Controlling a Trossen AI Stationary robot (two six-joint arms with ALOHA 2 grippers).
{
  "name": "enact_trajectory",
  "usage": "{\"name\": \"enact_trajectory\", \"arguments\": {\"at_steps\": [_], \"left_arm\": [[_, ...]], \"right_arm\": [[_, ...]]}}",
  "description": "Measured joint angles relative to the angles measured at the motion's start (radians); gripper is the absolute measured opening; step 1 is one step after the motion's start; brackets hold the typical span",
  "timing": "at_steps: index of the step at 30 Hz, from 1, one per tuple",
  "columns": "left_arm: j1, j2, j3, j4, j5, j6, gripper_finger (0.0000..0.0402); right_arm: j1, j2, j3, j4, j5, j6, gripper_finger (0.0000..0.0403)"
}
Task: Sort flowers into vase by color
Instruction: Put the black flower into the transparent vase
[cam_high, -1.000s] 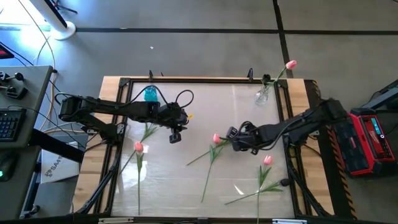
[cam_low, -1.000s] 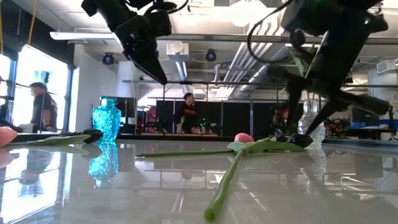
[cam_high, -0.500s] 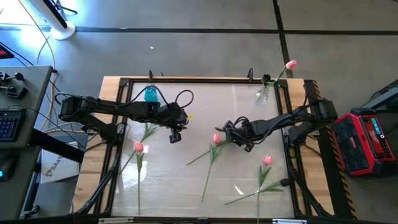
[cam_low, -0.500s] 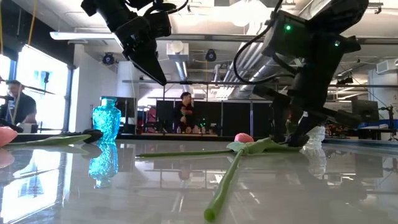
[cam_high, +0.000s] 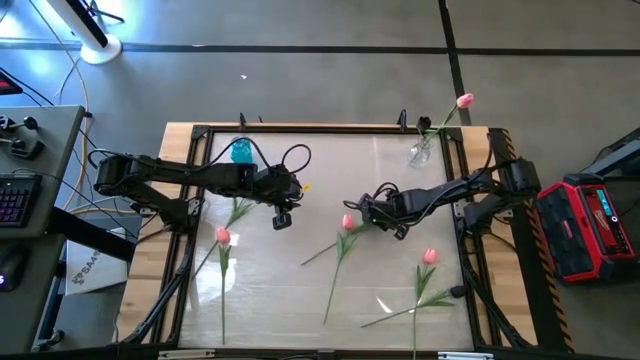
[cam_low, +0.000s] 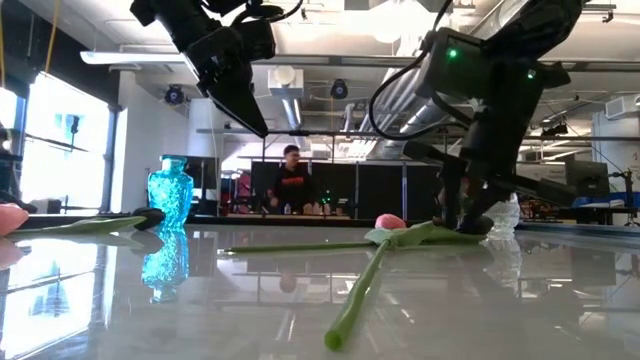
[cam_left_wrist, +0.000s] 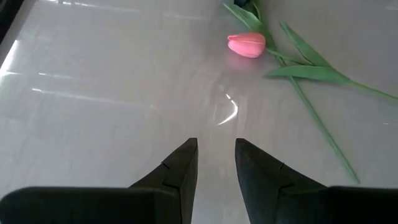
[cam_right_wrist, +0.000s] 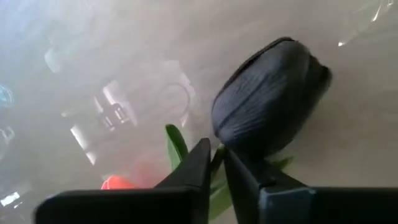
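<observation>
The right tool (cam_high: 368, 212) pinches shut — apparently on the dark tulip's stem (cam_right_wrist: 217, 163), right beside the pink tulip (cam_high: 347, 222) — while the left tool (cam_left_wrist: 216, 163), slightly parted, hangs farther off.

Six tulips (cam_high: 345, 245) lie in front of two vases (cam_high: 242, 151).

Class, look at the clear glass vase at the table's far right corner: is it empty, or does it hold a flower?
It holds a flower: in the high view one pink tulip stands in the clear vase, its stem leaning out over the table's edge.
</observation>
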Motion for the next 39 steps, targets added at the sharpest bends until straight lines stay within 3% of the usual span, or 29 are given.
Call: {"name": "enact_trajectory", "arguments": {"at_steps": [3,10,17,22,30,39], "left_arm": [[0.0,0.0,0.0,0.0,-0.011,0.0,0.0094],[0.002,0.0,0.0,0.001,-0.05,0.0,0.0094],[0.002,0.0,0.0,0.01,-0.05,-0.007,0.0094],[0.002,0.0,0.0,0.009,-0.048,-0.04,0.0094],[0.002,0.0,0.0,0.009,-0.047,-0.081,0.0094],[0.007,0.0,0.0,0.009,-0.049,-0.086,0.0094]], "right_arm": [[0.002,0.001,-0.001,-0.004,0.017,-0.001,0.0005],[0.041,-0.019,-0.006,0.027,0.098,0.012,0.0002],[0.097,-0.11,-0.008,0.028,0.308,-0.006,0.0001],[0.117,-0.22,-0.007,0.006,0.381,-0.24,0.0],[0.117,-0.434,-0.006,-0.214,0.448,-0.534,0.0],[0.117,-0.656,-0.006,-0.16,0.614,-1.008,0.0]]}}
